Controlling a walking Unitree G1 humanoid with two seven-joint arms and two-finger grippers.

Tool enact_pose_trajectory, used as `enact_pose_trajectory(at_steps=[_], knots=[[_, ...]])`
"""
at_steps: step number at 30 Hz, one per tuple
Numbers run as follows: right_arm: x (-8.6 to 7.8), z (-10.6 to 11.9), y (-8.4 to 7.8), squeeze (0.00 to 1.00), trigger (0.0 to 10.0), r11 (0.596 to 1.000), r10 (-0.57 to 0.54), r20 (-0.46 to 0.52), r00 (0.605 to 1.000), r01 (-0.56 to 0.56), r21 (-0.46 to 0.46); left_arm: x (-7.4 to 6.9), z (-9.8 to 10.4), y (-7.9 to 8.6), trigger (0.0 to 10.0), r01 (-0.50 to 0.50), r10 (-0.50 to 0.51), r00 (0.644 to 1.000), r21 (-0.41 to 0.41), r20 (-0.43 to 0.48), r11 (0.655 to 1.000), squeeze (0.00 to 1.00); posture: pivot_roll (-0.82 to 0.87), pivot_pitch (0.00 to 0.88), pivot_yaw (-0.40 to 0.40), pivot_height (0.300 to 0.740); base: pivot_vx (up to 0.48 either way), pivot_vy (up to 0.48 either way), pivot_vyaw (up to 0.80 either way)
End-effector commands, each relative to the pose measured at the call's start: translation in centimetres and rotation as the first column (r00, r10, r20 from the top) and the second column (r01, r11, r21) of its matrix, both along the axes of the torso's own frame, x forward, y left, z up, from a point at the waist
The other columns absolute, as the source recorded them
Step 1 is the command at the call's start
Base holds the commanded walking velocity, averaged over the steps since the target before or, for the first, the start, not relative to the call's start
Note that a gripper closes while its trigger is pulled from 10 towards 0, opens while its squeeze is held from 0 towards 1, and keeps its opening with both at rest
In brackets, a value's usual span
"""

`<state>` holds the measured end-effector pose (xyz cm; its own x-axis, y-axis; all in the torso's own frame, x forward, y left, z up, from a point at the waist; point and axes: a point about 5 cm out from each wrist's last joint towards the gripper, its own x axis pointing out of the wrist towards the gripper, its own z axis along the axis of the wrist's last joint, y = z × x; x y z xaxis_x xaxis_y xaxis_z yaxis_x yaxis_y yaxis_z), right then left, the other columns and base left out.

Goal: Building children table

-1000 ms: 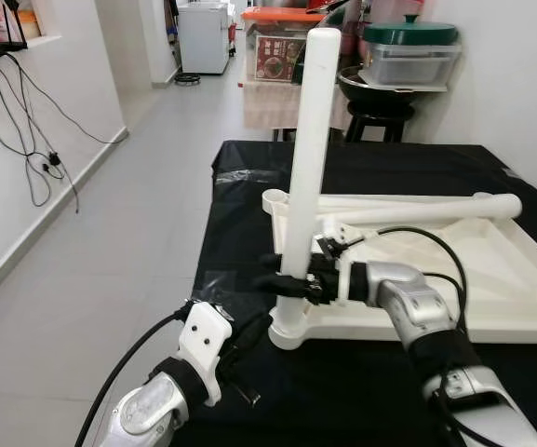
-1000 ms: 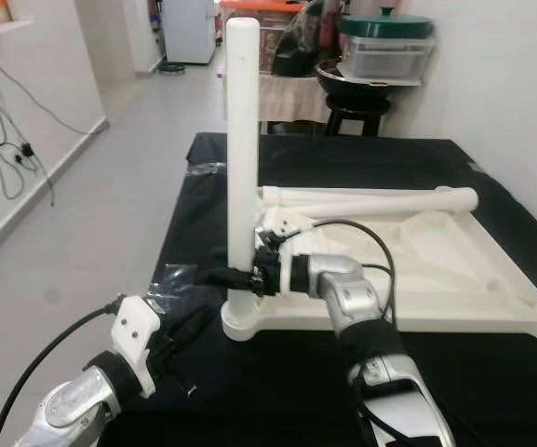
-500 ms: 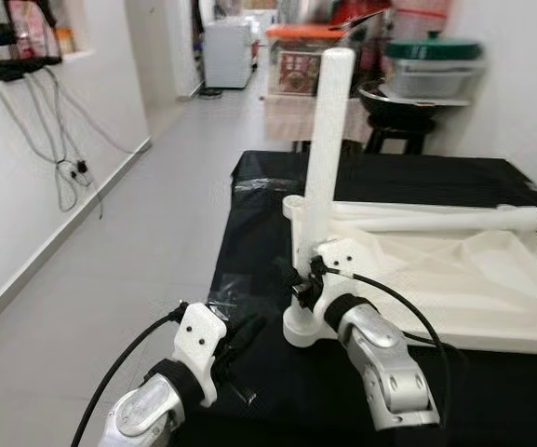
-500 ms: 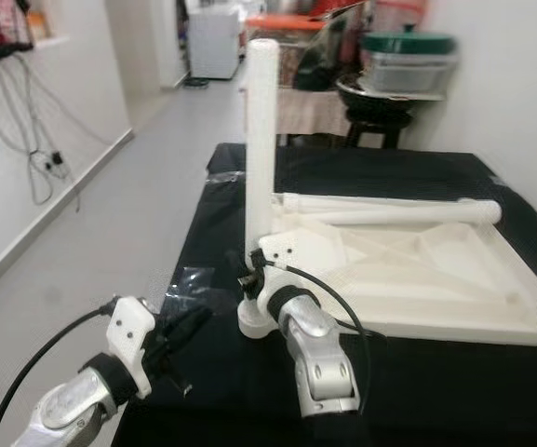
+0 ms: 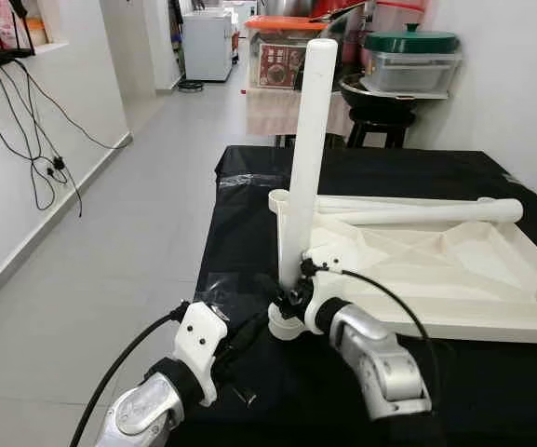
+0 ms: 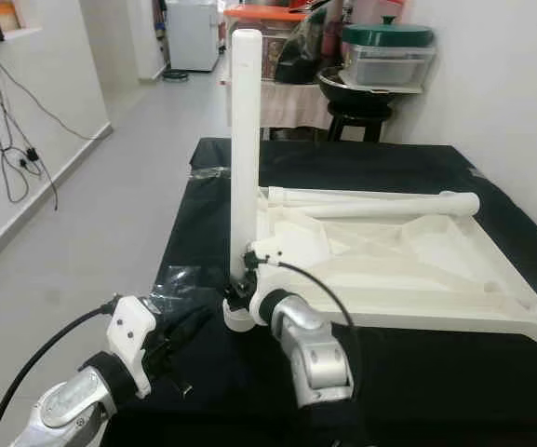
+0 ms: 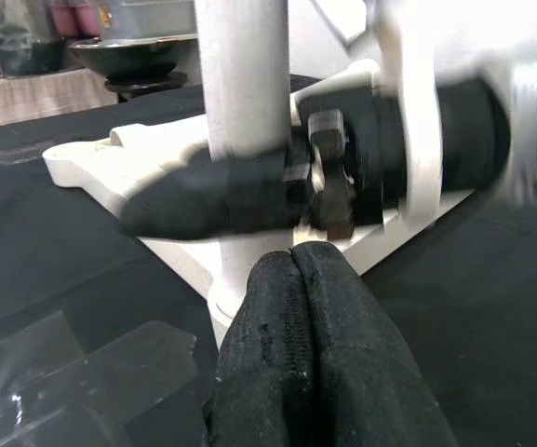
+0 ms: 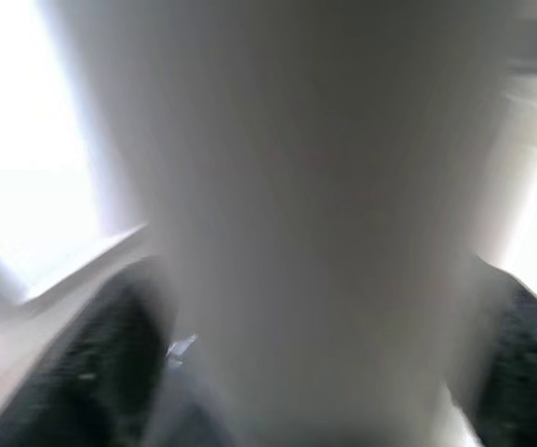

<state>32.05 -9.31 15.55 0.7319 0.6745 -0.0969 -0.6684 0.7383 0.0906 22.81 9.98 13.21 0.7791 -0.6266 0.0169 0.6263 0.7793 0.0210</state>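
Right gripper (image 5: 282, 291) clasps the smooth white cylindrical leg (image 5: 305, 158).

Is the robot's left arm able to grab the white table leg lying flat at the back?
Probably not from here. The left gripper sits low at the near table edge, and the upright leg held by the right gripper stands before the lying leg.

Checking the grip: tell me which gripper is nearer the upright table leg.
Right. The right gripper has its fingers around the upright leg near its base; the left gripper sits shut just short of it.
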Motion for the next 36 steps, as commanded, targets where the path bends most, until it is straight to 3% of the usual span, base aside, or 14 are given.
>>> enact_pose_trajectory(at_steps=[1, 3, 6, 8, 10, 11, 20, 30, 31, 32, 33, 34, 35, 36], knots=[[-0.1, 0.9, 0.8, 1.00, 10.0, 0.994, 0.106, 0.044, 0.993, -0.107, 0.027, 0.0, -0.4, 0.0, 10.0, 0.001, -0.001, 1.000, 0.008, -0.013, 1.000, 0.00, 0.03, 0.000, -0.041, 0.740, 0.000, 0.000, 0.00], [-0.2, 1.4, 0.1, 0.00, 10.0, 0.944, 0.329, 0.078, 0.941, -0.324, -0.065, 0.0, -0.4, -0.1, 10.0, -0.001, 0.001, 1.000, 0.008, -0.012, 1.000, 0.00, 0.04, 0.000, -0.043, 0.740, 0.000, 0.000, 0.00], [-0.2, 1.4, 0.1, 0.00, 10.0, 0.944, 0.329, 0.078, 0.941, -0.324, -0.065, 0.0, -0.4, -0.1, 10.0, -0.001, 0.001, 1.000, 0.008, -0.012, 1.000, 0.00, 0.04, 0.000, -0.043, 0.740, 0.000, 0.000, 0.00], [0.7, 1.6, -1.5, 0.00, 10.0, 0.885, 0.458, 0.035, 0.888, -0.452, -0.115, 0.1, -0.4, -0.1, 10.0, -0.005, 0.005, 1.000, 0.008, -0.010, 1.000, 0.00, 0.04, 0.000, -0.048, 0.740, 0.000, 0.000, 0.00], [1.3, 1.6, -2.2, 0.00, 10.0, 0.876, 0.472, 0.012, 0.881, -0.468, -0.115, 0.1, -0.4, -0.1, 10.0, -0.005, 0.005, 1.000, 0.008, -0.009, 1.000, 0.00, 0.04, 0.000, -0.048, 0.740, 0.000, 0.000, 0.00], [1.8, 1.8, -2.7, 0.00, 0.7, 0.875, 0.477, -0.004, 0.879, -0.475, -0.094, 0.1, -0.4, -0.2, 10.0, -0.006, 0.006, 1.000, 0.009, -0.009, 1.000, 0.00, 0.05, 0.000, -0.051, 0.740, 0.000, 0.000, 0.00], [2.7, 2.1, -3.7, 0.00, 0.0, 0.866, 0.496, -0.024, 0.868, -0.497, -0.054, 0.0, -0.4, -0.2, 10.0, -0.010, 0.010, 1.000, 0.014, -0.004, 1.000, 0.00, 0.05, 0.000, -0.052, 0.740, 0.000, 0.000, 0.00], [2.0, 0.0, -5.8, 0.00, 0.0, 0.921, 0.375, -0.050, 0.926, -0.378, -0.091, -0.2, -0.2, -0.1, 10.0, -0.014, 0.014, 1.000, 0.010, 0.001, 1.000, 0.00, 0.03, 0.000, -0.044, 0.740, 0.000, 0.000, 0.00], [1.6, -1.4, -4.7, 0.00, 0.0, 0.973, 0.184, -0.079, 0.980, -0.193, -0.126, -0.2, -0.2, 0.0, 10.0, -0.012, 0.012, 1.000, 0.010, -0.001, 1.000, 0.00, 0.02, 0.000, -0.042, 0.740, 0.000, 0.000, 0.00], [0.6, -2.0, -2.6, 0.00, 0.0, 0.985, -0.162, -0.133, 0.978, 0.168, 0.030, -0.3, -0.1, 0.2, 10.0, -0.011, 0.011, 1.000, 0.010, -0.002, 1.000, 0.00, 0.01, 0.001, -0.036, 0.740, 0.000, 0.000, 0.00], [-0.7, -2.8, -2.3, 0.00, 0.0, 0.892, -0.406, -0.261, 0.876, 0.442, 0.093, -0.3, -0.1, 0.3, 10.0, -0.011, 0.011, 1.000, 0.009, -0.003, 1.000, 0.00, 0.01, 0.001, -0.036, 0.740, 0.000, 0.000, 0.00], [-1.9, -3.4, -2.4, 0.00, 0.0, 0.796, -0.529, -0.367, 0.765, 0.597, 0.099, -0.3, 0.0, 0.3, 10.0, -0.011, 0.011, 1.000, 0.009, -0.003, 1.000, 0.00, 0.01, 0.001, -0.036, 0.740, 0.000, 0.000, 0.00], [-1.9, -3.4, -2.4, 0.00, 0.0, 0.796, -0.529, -0.367, 0.765, 0.597, 0.099, -0.3, 0.0, 0.3, 10.0, -0.011, 0.011, 1.000, 0.009, -0.003, 1.000, 0.00, 0.01, 0.001, -0.036, 0.740, 0.000, 0.000, 0.00], [-1.6, -2.5, -1.5, 0.00, 0.0, 0.865, -0.459, -0.257, 0.851, 0.494, 0.090, -0.3, -0.2, 0.3, 10.0, -0.008, 0.008, 1.000, 0.010, -0.007, 1.000, 0.00, 0.00, 0.000, -0.017, 0.740, 0.000, 0.000, 0.00]])
